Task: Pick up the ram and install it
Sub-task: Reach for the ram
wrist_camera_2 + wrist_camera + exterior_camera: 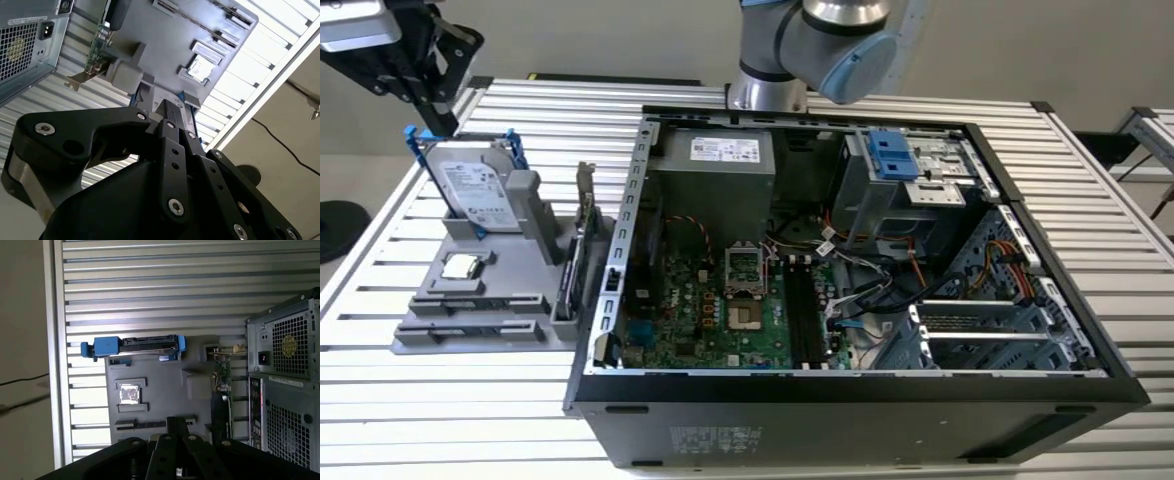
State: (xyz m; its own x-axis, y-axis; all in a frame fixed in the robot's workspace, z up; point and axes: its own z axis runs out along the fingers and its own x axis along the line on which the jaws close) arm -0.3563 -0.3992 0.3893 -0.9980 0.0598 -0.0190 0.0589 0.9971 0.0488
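Over the hard-drive end of the grey holder (165, 390), on the exterior view's left, the tool (444, 125) hangs in the air, touching nothing. Pads drawn together, nothing between them; same in both wrist views.

Ram (150, 424): a dark strip lying flat in a long slot of the holder, past the processor chip (129, 393), at the end away from the hard drive (474, 190). Probably the stick itself and not an empty groove, though the slot is shadowed. It lies well apart from the tool.

Expansion card (587, 225) stands upright at the holder's edge nearest the open computer case (854, 405). Memory slots (803, 305) run beside the processor socket on the board inside. Holder and case both sit on the slatted surface (454, 420).

Step in hand, as I judge it: the reach to the ram, pick not yet made. To do it well:
- open the pads before descending
- line them up across the stick's thin faces, at mid-length
- descend straight, clear of the card and the blue bracket (107, 346)
- grip lightly; thin board, likely to flex or tip if caught near one end.
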